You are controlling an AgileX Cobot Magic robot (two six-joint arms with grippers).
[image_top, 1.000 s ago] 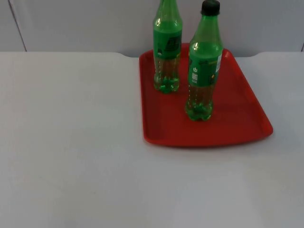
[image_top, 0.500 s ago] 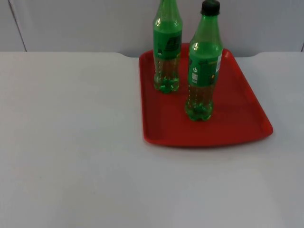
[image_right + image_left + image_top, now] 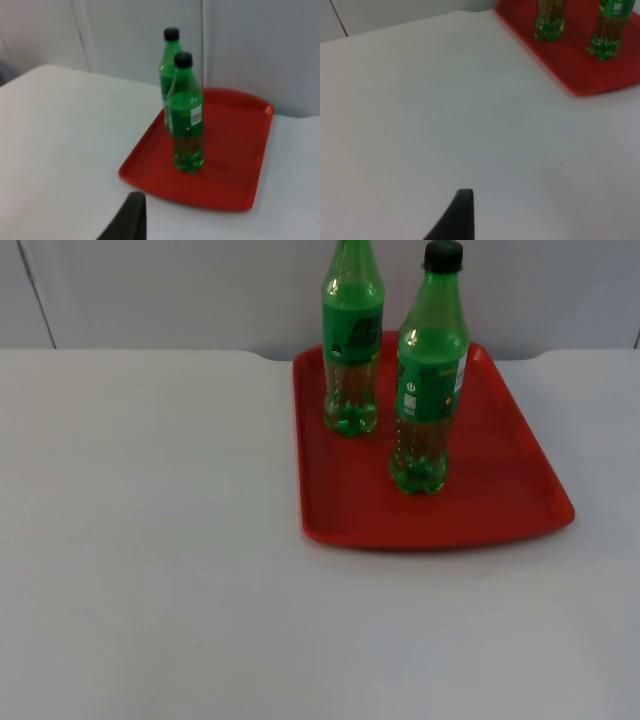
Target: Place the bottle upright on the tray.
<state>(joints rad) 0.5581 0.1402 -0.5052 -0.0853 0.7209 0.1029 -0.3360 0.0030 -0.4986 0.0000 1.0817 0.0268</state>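
Standing upright on the red tray (image 3: 500, 500): two green bottles (image 3: 428, 380), seemingly untouched.

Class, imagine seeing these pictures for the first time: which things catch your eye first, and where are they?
The bright red tray stands out, lying at the far right of the white table by the grey wall. Two green bottles stand upright on it: the nearer bottle with a black cap, and the farther bottle behind it, towards the tray's back left corner.
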